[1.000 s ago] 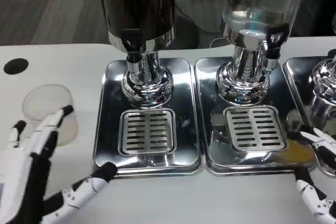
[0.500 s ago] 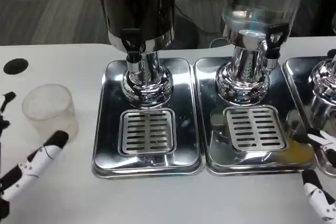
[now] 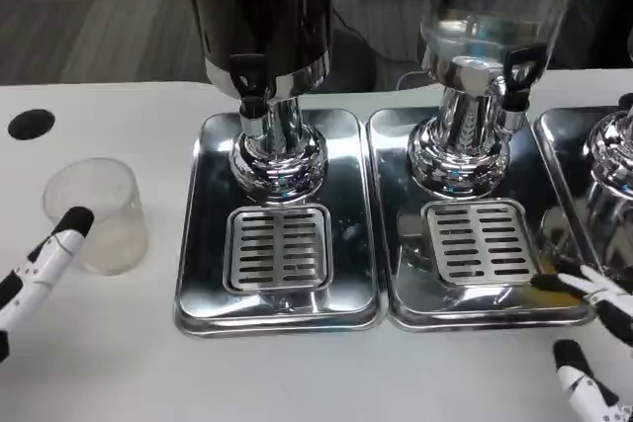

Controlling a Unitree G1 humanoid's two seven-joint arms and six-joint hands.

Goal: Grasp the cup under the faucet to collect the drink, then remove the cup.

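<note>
A clear plastic cup [image 3: 98, 212] stands upright on the white table, left of the drip trays. It looks empty. My left hand [image 3: 35, 269] is at the left edge, one black-tipped finger reaching up in front of the cup's lower left side; I cannot tell whether it touches. It holds nothing. The dark dispenser's faucet [image 3: 249, 89] hangs over the left tray's grate [image 3: 278, 247], which is bare. My right hand [image 3: 593, 343] sits at the lower right corner by the middle tray's front edge, fingers apart, holding nothing.
Three shiny steel drip trays stand side by side; the left tray [image 3: 203, 244] and middle tray [image 3: 396, 274] touch. A clear dispenser [image 3: 490, 7] with its own black tap stands over the middle tray. A black round hole [image 3: 30, 125] marks the table at far left.
My left hand has moved to the left, leaving one finger by the cup. The right hand has shifted only slightly.
</note>
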